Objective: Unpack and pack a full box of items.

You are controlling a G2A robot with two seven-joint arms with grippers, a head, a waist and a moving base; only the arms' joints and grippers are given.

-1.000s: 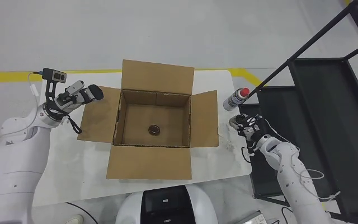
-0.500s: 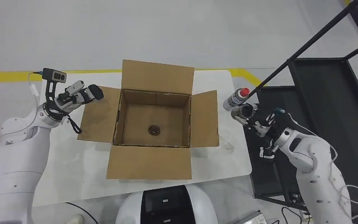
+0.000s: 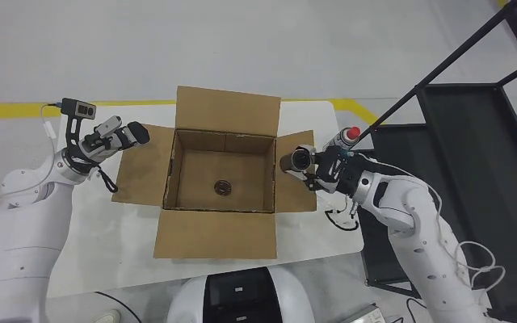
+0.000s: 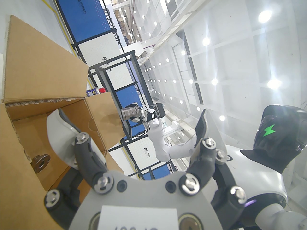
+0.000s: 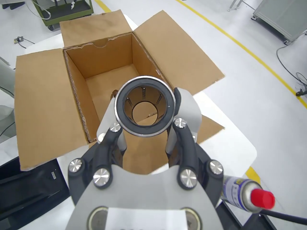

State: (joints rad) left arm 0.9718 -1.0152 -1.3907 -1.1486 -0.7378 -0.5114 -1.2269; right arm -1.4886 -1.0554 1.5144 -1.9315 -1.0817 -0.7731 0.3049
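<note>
Black rack (image 3: 460,121) beside white table (image 3: 113,234).

blue panels (image 4: 72,13): dark logo lettering | spray can (image 5: 237,192): label print unreadable

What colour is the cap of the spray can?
Red cap on the spray can; the right wrist view shows it best.
</note>
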